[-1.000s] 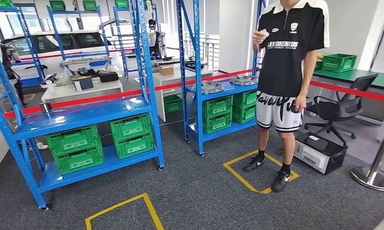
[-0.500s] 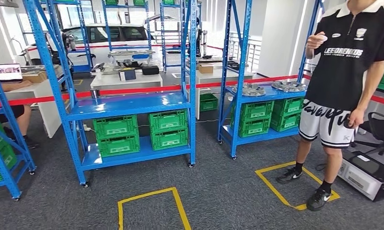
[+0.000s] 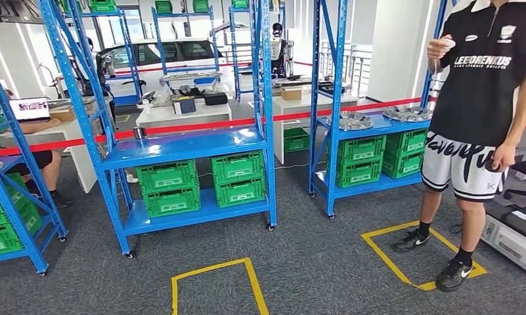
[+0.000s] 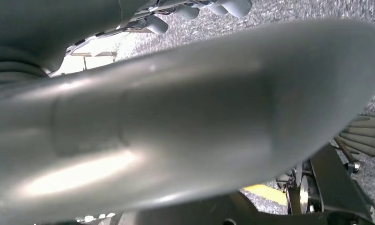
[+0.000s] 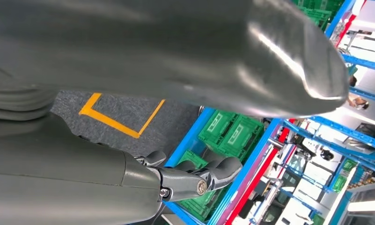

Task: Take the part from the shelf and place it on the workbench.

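Head view: metal parts (image 3: 350,121) lie on the blue shelf (image 3: 326,105), beside a person (image 3: 484,98)

My thumb (image 5: 251,61) is smooth grey plastic with a soft sheen; the shelf (image 3: 181,146) is glossy blue painted metal, its deck throwing glare; green crates (image 3: 170,177) look like ribbed matt plastic; floor carpet (image 3: 312,262) is rough grey cloth; the parts (image 3: 352,121) on the next rack's top deck are dull bare metal.
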{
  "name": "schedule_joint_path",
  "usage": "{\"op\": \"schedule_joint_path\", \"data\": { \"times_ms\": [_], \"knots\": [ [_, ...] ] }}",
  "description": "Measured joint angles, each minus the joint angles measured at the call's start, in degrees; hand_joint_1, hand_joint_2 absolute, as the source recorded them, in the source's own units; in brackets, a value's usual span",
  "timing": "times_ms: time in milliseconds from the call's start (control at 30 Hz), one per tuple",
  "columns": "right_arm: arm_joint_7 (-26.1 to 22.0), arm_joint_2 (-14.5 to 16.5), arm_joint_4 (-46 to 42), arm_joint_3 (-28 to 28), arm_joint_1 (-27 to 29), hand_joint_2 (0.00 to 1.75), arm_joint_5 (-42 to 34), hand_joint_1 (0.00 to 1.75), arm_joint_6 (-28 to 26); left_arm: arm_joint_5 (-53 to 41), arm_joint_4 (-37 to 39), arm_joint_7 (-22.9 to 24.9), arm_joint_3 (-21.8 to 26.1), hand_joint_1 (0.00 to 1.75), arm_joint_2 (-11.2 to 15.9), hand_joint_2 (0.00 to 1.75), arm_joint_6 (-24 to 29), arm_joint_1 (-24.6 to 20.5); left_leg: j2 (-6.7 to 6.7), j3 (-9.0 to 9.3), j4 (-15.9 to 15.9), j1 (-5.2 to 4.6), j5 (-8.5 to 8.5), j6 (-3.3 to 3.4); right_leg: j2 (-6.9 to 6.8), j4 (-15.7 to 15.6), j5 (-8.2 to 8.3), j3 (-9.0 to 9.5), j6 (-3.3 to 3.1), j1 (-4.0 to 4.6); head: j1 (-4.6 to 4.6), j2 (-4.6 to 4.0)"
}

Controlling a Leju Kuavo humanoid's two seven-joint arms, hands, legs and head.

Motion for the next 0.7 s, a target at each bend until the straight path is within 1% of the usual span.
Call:
{"op": "schedule_joint_path", "data": {
  "times_ms": [67,100,133,167,233,267,300,333,367,400,433,467,500,533,567,600,633,667,700],
  "knots": [
    [0.1,0.0,0.0,-0.1,0.0,0.0,0.0,0.0,-0.1,-0.2,0.0,-0.1,0.0,0.0,0.0,0.0,0.0,0.0,-0.01,0.26,-0.2,0.04,0.18,-0.88,0.0,0.0,0.02,-0.06,-0.08,-0.04,0.01,-0.01],
    [0.1,0.0,0.0,-0.2,0.0,0.0,0.0,0.0,-0.2,-0.3,0.0,-0.2,0.0,0.0,0.0,0.0,0.0,0.0,-0.01,0.31,-0.1,0.02,0.17,-1.09,-0.01,0.0,0.05,-0.08,-0.05,-0.11,0.01,-0.01],
    [0.1,0.0,0.0,-0.3,0.0,0.0,0.0,0.0,-0.2,-0.3,0.0,-0.3,0.0,0.0,0.1,0.0,-0.1,0.0,0.0,0.23,-0.1,-0.02,0.09,-1.15,0.0,-0.1,0.07,-0.08,0.01,-0.22,0.01,-0.01],
    [0.1,0.0,0.0,-0.3,0.0,0.0,0.0,0.0,-0.3,-0.4,0.0,-0.3,0.0,0.0,0.1,0.0,-0.1,0.0,0.03,0.13,0.0,-0.1,-0.02,-1.02,0.0,-0.2,0.11,-0.02,0.12,-0.35,0.01,0.0],
    [0.1,0.0,0.1,-0.4,0.0,0.0,0.0,0.0,-0.3,-0.4,0.0,-0.3,0.0,0.0,0.2,0.0,-0.1,-0.1,0.11,0.31,-0.8,-0.29,0.0,-0.2,-0.03,-0.1,1.09,0.34,0.52,-0.41,-0.01,0.0],
    [0.1,0.0,0.1,-0.4,0.0,0.0,0.0,0.0,-0.3,-0.4,0.0,-0.4,0.0,0.0,0.2,0.0,-0.1,-0.1,0.17,0.96,-1.7,-0.15,0.31,0.11,-0.08,0.0,1.61,0.44,0.79,-0.34,-0.03,0.0],
    [0.1,0.0,0.1,-0.4,-0.1,0.0,0.0,0.0,-0.3,-0.4,0.0,-0.4,0.0,0.0,0.2,0.0,-0.1,-0.1,0.22,1.69,-2.6,0.02,0.68,0.28,-0.17,0.4,1.83,0.49,1.03,-0.21,-0.03,0.0],
    [0.1,0.0,0.1,-0.4,-0.2,0.0,0.1,0.0,-0.3,-0.4,0.0,-0.4,0.0,0.0,0.2,0.0,-0.1,-0.2,0.29,2.33,-3.2,0.25,1.02,0.3,-0.26,1.2,1.22,0.16,1.23,-0.14,-0.04,0.0],
    [0.1,0.0,0.1,-0.4,-0.4,0.0,0.1,0.0,-0.3,-0.3,0.0,-0.4,0.0,0.0,0.2,0.0,-0.1,-0.2,0.34,2.73,-3.7,0.49,1.29,0.25,-0.33,2.7,-0.21,-0.57,1.36,-0.08,-0.04,0.0],
    [0.1,0.0,0.1,-0.4,-0.5,0.0,0.1,0.0,-0.3,-0.3,0.0,-0.4,0.0,0.0,0.2,0.0,-0.1,-0.2,0.4,2.64,-3.7,0.53,1.31,0.23,-0.39,5.2,-1.99,-1.75,1.57,-0.13,-0.03,0.0],
    [0.1,0.0,0.1,-0.4,-0.5,0.0,0.1,0.0,-0.3,-0.3,0.0,-0.4,0.1,0.0,0.2,0.0,-0.1,-0.2,0.46,2.47,-3.7,0.61,1.27,0.23,-0.41,8.2,-3.77,-3.32,1.8,-0.27,-0.02,-0.01],
    [0.1,0.0,0.2,-0.4,-0.5,0.0,0.1,0.0,-0.3,-0.2,0.0,-0.4,0.1,0.0,0.1,0.0,0.0,-0.2,0.49,2.28,-3.5,0.71,1.16,0.12,-0.43,10.8,-4.92,-4.74,2.11,-0.44,-0.02,0.0],
    [0.1,0.0,0.3,-0.4,-0.4,0.0,0.1,0.0,-0.3,-0.1,0.0,-0.4,0.1,0.0,0.1,0.0,0.1,-0.2,0.52,2.15,-3.3,0.87,1.03,-0.1,-0.45,12.1,-5.17,-5.51,2.49,-0.66,-0.02,-0.01],
    [0.1,-0.1,0.4,-0.4,-0.4,0.0,0.2,0.0,-0.3,-0.1,0.0,-0.4,0.2,0.0,0.0,0.0,0.1,-0.1,0.49,2.05,-3.0,1.13,0.84,-0.46,-0.49,11.3,-4.3,-5.23,2.91,-0.92,-0.01,-0.01],
    [0.1,-0.1,0.4,-0.4,-0.4,0.0,0.2,0.0,-0.3,-0.1,0.0,-0.4,0.3,0.0,-0.1,0.0,0.1,-0.1,0.42,1.96,-2.5,1.46,0.56,-0.95,-0.51,8.6,-2.57,-3.93,3.4,-1.26,-0.01,-0.01],
    [0.2,-0.1,0.5,-0.4,-0.4,0.0,0.2,0.0,-0.3,-0.1,0.0,-0.5,0.3,0.0,-0.1,0.0,0.2,-0.1,0.35,1.82,-1.8,1.78,0.2,-1.57,-0.3,5.4,-1.17,-2.31,3.88,-1.52,-0.02,-0.01],
    [0.3,-0.1,0.7,-0.4,-0.5,0.0,0.3,0.0,-0.4,-0.1,0.0,-0.5,0.4,0.0,0.0,0.0,0.2,-0.1,0.25,1.64,-1.0,2.01,-0.22,-2.23,0.02,2.6,-0.77,-1.22,4.09,-1.66,0.01,-0.01],
    [0.5,-0.2,0.9,-0.4,-0.5,0.0,0.5,0.0,-0.5,-0.1,-0.1,-0.5,0.4,0.0,0.0,0.0,0.3,-0.1,0.16,1.27,-0.3,2.05,-0.71,-2.85,0.2,1.2,-1.01,-0.66,3.83,-1.66,-0.11,-0.01],
    [0.9,-0.2,1.1,-0.4,-0.4,0.0,0.7,0.0,-0.8,-0.1,-0.1,-0.5,0.5,0.0,0.1,0.0,0.3,-0.1,0.08,1.1,0.2,2.04,-1.17,-3.45,0.37,1.0,-1.68,-0.71,3.25,-1.57,-0.21,-0.01]
  ]
}}
